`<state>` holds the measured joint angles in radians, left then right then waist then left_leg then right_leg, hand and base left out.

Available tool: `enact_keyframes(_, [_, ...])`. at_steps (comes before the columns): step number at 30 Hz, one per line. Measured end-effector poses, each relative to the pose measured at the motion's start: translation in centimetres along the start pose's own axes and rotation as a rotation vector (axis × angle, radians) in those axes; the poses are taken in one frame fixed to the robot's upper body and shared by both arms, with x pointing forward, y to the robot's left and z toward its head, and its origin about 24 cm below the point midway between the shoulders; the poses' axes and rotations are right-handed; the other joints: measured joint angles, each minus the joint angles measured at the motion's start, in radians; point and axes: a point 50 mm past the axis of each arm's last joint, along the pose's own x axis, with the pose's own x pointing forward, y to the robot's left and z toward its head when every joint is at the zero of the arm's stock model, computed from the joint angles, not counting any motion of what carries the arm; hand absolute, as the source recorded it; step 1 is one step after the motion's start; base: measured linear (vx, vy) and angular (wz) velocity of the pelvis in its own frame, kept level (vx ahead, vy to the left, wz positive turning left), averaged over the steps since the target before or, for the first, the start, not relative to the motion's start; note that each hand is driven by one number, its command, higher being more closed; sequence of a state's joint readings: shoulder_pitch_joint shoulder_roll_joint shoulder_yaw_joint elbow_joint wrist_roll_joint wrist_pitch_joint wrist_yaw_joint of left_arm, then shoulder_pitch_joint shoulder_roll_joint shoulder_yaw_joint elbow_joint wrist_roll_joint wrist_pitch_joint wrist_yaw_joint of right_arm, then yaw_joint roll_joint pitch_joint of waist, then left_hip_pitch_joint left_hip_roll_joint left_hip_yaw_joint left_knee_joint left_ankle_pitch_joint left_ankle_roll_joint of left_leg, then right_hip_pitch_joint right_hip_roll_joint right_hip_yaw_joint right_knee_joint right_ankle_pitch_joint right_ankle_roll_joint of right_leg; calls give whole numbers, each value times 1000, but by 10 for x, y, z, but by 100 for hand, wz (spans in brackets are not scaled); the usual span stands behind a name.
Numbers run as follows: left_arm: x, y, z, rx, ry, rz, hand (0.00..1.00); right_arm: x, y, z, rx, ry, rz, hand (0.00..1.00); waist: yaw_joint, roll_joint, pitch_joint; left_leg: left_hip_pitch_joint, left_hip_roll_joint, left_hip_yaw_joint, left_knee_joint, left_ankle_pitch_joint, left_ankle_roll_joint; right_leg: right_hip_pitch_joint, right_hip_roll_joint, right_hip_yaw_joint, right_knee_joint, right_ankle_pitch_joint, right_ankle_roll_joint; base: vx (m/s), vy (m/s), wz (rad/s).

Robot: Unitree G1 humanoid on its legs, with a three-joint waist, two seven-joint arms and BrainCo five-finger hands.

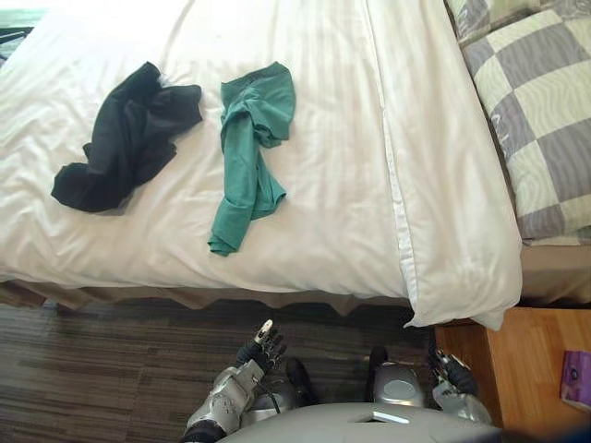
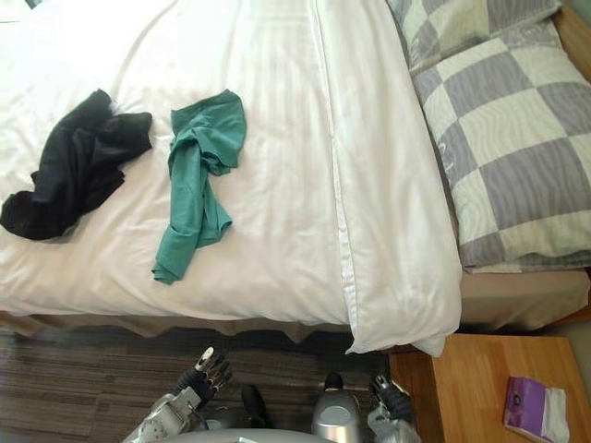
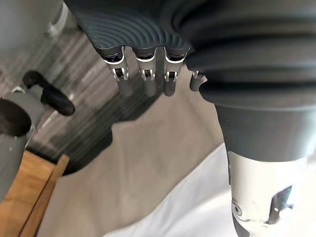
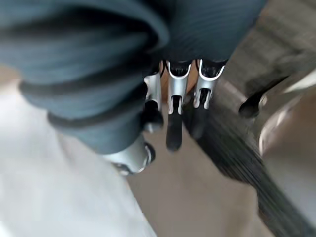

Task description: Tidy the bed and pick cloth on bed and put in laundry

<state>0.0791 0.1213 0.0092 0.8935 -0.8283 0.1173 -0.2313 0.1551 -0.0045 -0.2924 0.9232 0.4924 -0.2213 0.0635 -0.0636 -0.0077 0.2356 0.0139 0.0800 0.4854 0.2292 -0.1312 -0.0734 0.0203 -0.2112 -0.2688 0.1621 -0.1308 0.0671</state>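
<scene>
Well beyond the left hand (image 1: 266, 343) and right hand (image 1: 452, 374), both slack, green cloth (image 1: 249, 148) lies on the bed (image 1: 323, 185).

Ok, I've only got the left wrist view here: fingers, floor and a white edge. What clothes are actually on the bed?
Observer: Two. A black garment and a green garment lie crumpled side by side, not touching, on the white duvet.
Operator: And the right hand, is it free?
Observer: Yes. The right hand is open and holds nothing. It is low on the near side of the bed, beside a wooden nightstand.
</scene>
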Motion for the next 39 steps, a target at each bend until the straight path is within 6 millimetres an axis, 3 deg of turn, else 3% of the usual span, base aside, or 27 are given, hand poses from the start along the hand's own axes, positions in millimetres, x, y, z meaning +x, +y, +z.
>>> enact_keyframes(1, [0, 1, 1, 10, 3, 6, 0, 0, -1, -3, -29, 19, -3, 0, 7, -2, 1, -45, 40, 15, 151, -14, -12, 32, -7, -7, -13, 6, -3, 19, -13, -7])
enact_keyframes(2, [-1, 5, -1, 19, 7, 21, 0, -1, -4, -4, -41, 23, -10, 0, 16, 8, -3, -59, 88, 48, 210, -55, 4, 45, -9, -9, -12, 8, -5, 25, 10, -20])
enact_keyframes(4, [-1, 7, -6, 40, 26, 34, 0, 2, -8, 4, -74, 5, -18, 0, 10, 30, -15, -46, 154, 63, 207, -66, 18, 51, -21, 12, -8, 8, -4, 29, 142, -41])
enact_keyframes(7, [0, 6, -9, 50, 24, 32, 0, 4, -16, 14, -150, -14, -26, 0, -4, 18, -20, -30, 241, -48, 190, -49, 36, 44, -88, 80, 0, 20, 43, 87, 301, -50])
enact_keyframes(9, [0, 5, -11, 49, 24, 30, 0, 6, -19, 19, -215, -17, -19, 0, -5, 26, -25, -20, 271, -168, 149, 33, 51, 6, -114, 132, 9, 34, 98, 99, 419, -58])
enact_keyframes(10, [1, 4, -15, 49, 36, 31, 0, 8, -18, 21, -246, -15, -10, 0, -3, 38, -33, -3, 241, -222, 109, 18, -66, -14, -127, 178, -6, 52, 136, 90, 506, -32])
enact_keyframes(11, [0, 8, -13, 69, 40, 46, 0, 8, -14, 15, -255, 6, 3, 0, -14, 24, -43, 9, 221, -215, 81, -18, -133, -9, -136, 198, -35, 62, 156, 91, 550, -15])
enact_keyframes(12, [-2, 16, -6, 120, 40, 69, 0, 5, -2, -1, -272, 55, 42, 0, -26, -17, -48, 12, 196, -200, 64, -37, -179, -8, -149, 211, -61, 98, 175, 40, 437, -9])
enact_keyframes(13, [-4, 21, -1, 180, 36, 86, 0, 2, 7, -12, -274, 84, 73, 0, -12, -29, -49, 15, 191, -187, 68, -35, -181, -9, -152, 199, -85, 159, 171, -14, 270, -29])
enact_keyframes(14, [-5, 24, -2, 231, 46, 103, 0, 2, 8, -11, -277, 75, 77, 0, -4, -32, -52, 28, 198, -167, 59, -35, -180, -9, -146, 176, -97, 225, 160, -80, 232, -57])
enact_keyframes(16, [-4, 20, -10, 263, 68, 116, 0, 6, 15, -6, -350, 62, 131, 0, 21, -3, -62, 101, 217, -84, -40, -8, -155, -15, -110, 18, -132, 366, 36, -73, 224, -69])
enact_keyframes(17, [-3, 18, -11, 265, 67, 122, 0, 7, 22, -4, -390, 57, 178, 0, 27, 1, -63, 127, 215, -53, -90, 19, -146, -29, -103, -75, -86, 337, 6, -49, 161, -51])
enact_keyframes(18, [-1, 15, -12, 299, 69, 127, 0, 8, 34, -2, -445, 40, 253, 0, 22, 2, -63, 129, 197, -48, -136, 51, -139, -45, -90, -150, -11, 251, 17, -53, 97, -20])
enact_keyframes(19, [0, 13, -12, 316, 72, 127, 0, 8, 40, -1, -469, 31, 291, 0, 16, 4, -63, 124, 190, -52, -155, 62, -131, -47, -70, -154, 10, 205, 28, -66, 86, 13])
enact_keyframes(21, [7, 0, -11, 400, 105, 108, 0, 7, 53, 5, -537, -3, 387, 0, 14, 6, -65, 97, 171, -99, -209, 105, -96, -40, 16, -79, 1, 34, 35, -67, 0, 43])
enact_keyframes(23, [12, -11, -17, 432, 139, 94, 0, 7, 56, 7, -551, -14, 407, 0, -2, 34, -64, 79, 167, -135, -249, 139, -53, -32, 42, -58, -17, 16, 26, -90, -59, 86])
enact_keyframes(25, [16, -22, -25, 441, 152, 76, 0, 8, 52, 7, -568, -6, 402, 0, 4, 39, -67, 74, 147, -141, -263, 147, -37, -13, 37, -90, -26, 11, 25, -32, -33, 71])
enact_keyframes(29, [14, -22, -24, 432, 114, 92, 0, 10, 70, 7, -634, -2, 471, 0, 29, 35, -72, 49, 84, -169, -204, 133, -13, 26, 11, -101, -57, 4, 42, 42, 18, 36])
enact_keyframes(30, [14, -21, -20, 429, 89, 88, 0, 12, 73, 10, -649, -3, 479, 0, 26, 18, -62, 1, 73, -170, -116, 124, -22, 27, -6, -85, -56, -2, 49, 48, 40, 50])
enact_keyframes(31, [15, -24, -12, 425, 43, 68, 0, 13, 75, 11, -680, -2, 482, 0, 28, 2, -48, -65, 78, -164, 36, 108, -46, 40, -23, -66, -59, -4, 51, 55, 52, 43])
enact_keyframes(32, [15, -27, -6, 423, 13, 43, 0, 14, 75, 11, -717, 3, 485, 0, 40, 6, -35, -115, 105, -156, 172, 97, -63, 68, -33, -68, -58, -1, 47, 77, 40, 26])
enact_keyframes(34, [14, -24, 0, 428, -3, 41, 0, 14, 74, 9, -744, 4, 475, 0, 46, 9, -26, -164, 136, -141, 332, 92, -65, 104, -64, -69, -50, 14, 49, 163, 110, 1])
enact_keyframes(36, [12, -18, -6, 424, 18, 46, 0, 14, 73, 10, -733, -1, 456, 0, 43, 33, -36, -150, 175, -136, 308, 35, -27, 110, -77, -64, -24, 15, 53, 146, 163, -25])
enact_keyframes(38, [11, -16, -8, 419, 22, 39, 0, 16, 70, 17, -711, -15, 424, 0, 23, 36, -35, -134, 237, -162, 230, 32, -6, 91, -115, -37, 13, 17, 69, 153, 243, -38])
enact_keyframes(39, [11, -16, -8, 420, 20, 37, 0, 17, 69, 22, -706, -30, 415, 0, 19, 26, -30, -133, 260, -216, 185, 47, 13, 70, -154, -18, 39, 20, 95, 139, 301, -28])
